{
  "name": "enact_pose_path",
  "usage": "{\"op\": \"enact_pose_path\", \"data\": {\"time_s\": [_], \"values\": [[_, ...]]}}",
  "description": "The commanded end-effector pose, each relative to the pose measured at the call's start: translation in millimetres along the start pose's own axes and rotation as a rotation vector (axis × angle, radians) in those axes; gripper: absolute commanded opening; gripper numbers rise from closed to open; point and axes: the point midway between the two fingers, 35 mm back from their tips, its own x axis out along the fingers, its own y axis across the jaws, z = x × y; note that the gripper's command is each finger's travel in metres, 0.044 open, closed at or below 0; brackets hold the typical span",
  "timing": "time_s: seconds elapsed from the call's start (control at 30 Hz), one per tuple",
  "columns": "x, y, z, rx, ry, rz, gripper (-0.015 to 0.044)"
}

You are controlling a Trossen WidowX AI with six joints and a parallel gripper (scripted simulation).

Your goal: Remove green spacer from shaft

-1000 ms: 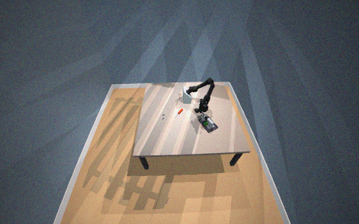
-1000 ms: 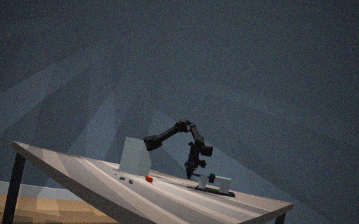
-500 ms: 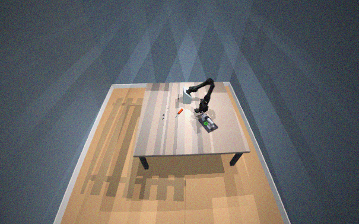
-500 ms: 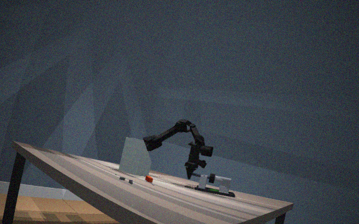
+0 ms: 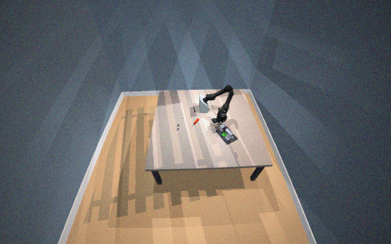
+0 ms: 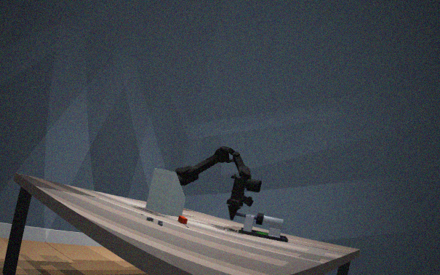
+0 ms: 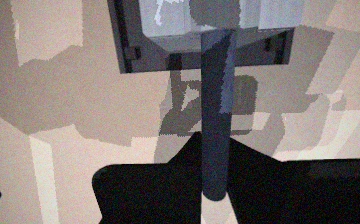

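Observation:
My gripper point(image 6: 232, 217) point(image 7: 206, 136) is shut on the dark shaft point(image 6: 241, 214) point(image 7: 217, 105), near its free end. The shaft runs from my fingers into the pale end block point(image 6: 248, 223) of the fixture. A dark round part point(image 6: 260, 218) and a pale cylinder point(image 5: 228, 132) point(image 6: 274, 220) stand in line behind that block. The green spacer point(image 5: 224, 134) point(image 6: 262, 233) shows low down, at the level of the black base plate point(image 5: 233, 141) point(image 6: 283, 238) point(image 7: 126, 50), beside the cylinder. The other spacers and the shaft's inner end cannot be made out.
A red-orange screwdriver point(image 5: 196, 121) point(image 6: 182, 220) lies on the table beyond the fixture. Small dark parts point(image 5: 178, 124) point(image 6: 160, 223) lie past it. A pale upright panel point(image 5: 203, 106) point(image 6: 166, 193) stands by the arm's base.

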Motion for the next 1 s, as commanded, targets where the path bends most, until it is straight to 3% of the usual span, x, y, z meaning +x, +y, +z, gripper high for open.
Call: {"op": "enact_pose_path", "data": {"time_s": [0.0,0.97], "values": [[-0.7,-0.5,2.1,0.0,-0.003,-0.005,0.0],[-0.8,-0.5,4.6,0.0,-0.003,-0.005,0.0]]}}
